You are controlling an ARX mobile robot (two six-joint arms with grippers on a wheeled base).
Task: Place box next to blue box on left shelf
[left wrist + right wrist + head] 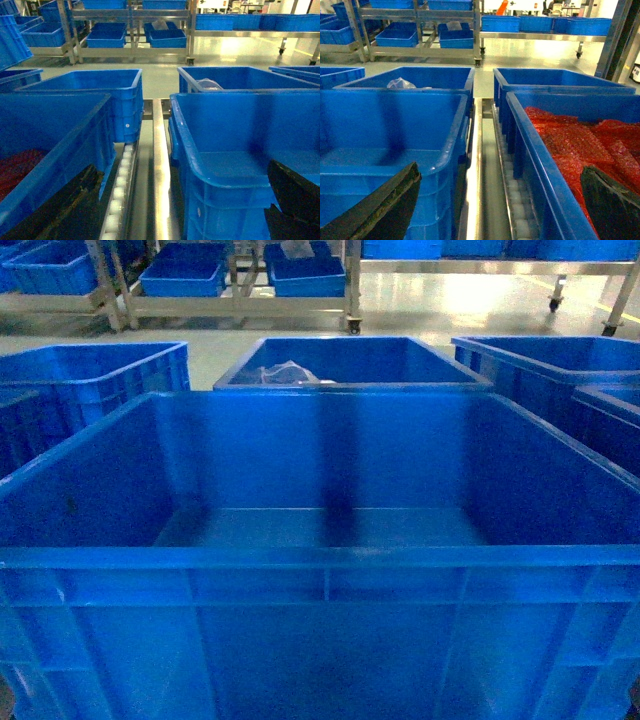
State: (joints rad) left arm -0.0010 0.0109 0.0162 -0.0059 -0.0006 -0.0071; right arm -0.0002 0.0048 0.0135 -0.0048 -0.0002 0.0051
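Note:
The box (320,530), a large empty bright-blue crate, fills the head view right in front of me. Neither gripper shows there. In the left wrist view the box (235,150) lies to the right, and my left gripper (175,215) is open wide astride its left wall, one dark finger (295,197) over its inside. In the right wrist view the box (385,135) lies to the left. My right gripper (495,215) is open, astride the gap beside the box's right wall. Metal shelves (240,305) at the back hold blue boxes (185,270).
A roller track (120,185) runs along the box's left side, with blue crates (95,95) beyond it. On the right stands a crate of red material (580,140) across another roller track (517,200). A crate holding clear plastic (350,360) sits behind the box.

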